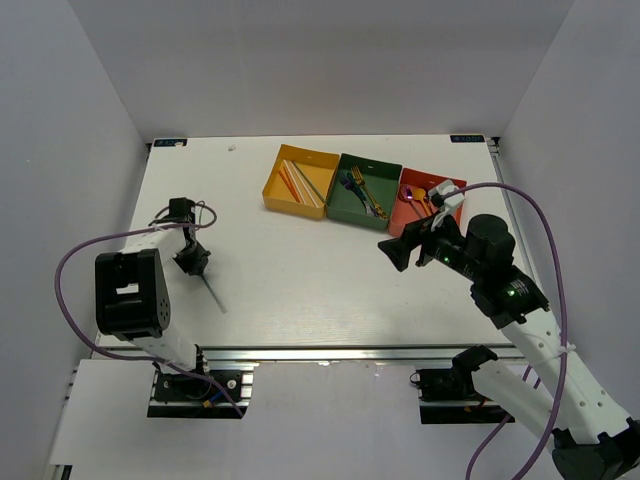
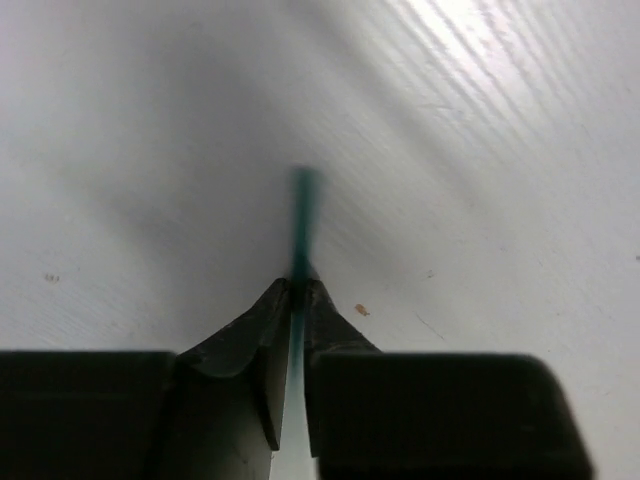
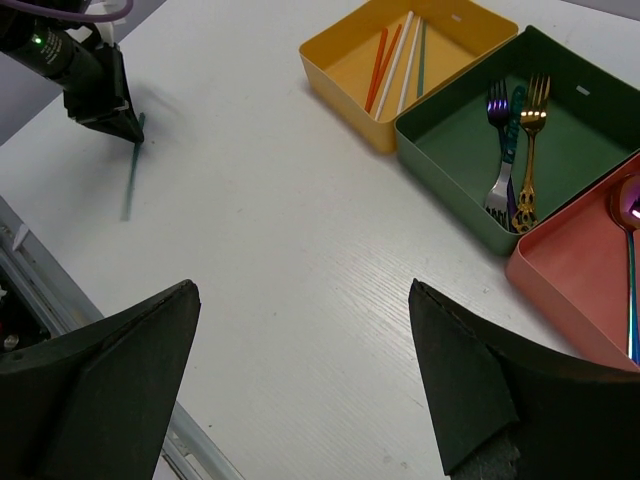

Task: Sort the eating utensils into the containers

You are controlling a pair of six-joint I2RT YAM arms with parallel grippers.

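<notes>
The green chopstick (image 2: 303, 215) is pinched between the left fingers (image 2: 298, 292), which are closed tight on it with no gap showing on either side. It runs on past the fingertips, blurred in the left wrist view, and slants down toward the table (image 1: 300, 290). Whether its far end touches the table cannot be told. No other utensil lies near these fingers.

The right fingers (image 1: 393, 250) are spread wide and hold nothing, hovering above bare table well apart from the left fingers.

Just beyond the right fingers, the three trays sit side by side in a row, walls touching. The red tray (image 1: 402, 216) is nearest them, the green tray (image 1: 340, 208) is in the middle, and the yellow tray (image 1: 272, 192) is farthest, on the side toward the left fingers.

In the right wrist view the yellow tray holds five chopsticks (image 3: 395, 65) lying side by side, two red, two pale and one green. The green tray holds forks (image 3: 528, 140) lying close together, a gold one and a purple one among them. The red tray holds an iridescent spoon (image 3: 630, 215) at the frame's edge, and the rest of that tray is cut off.
</notes>
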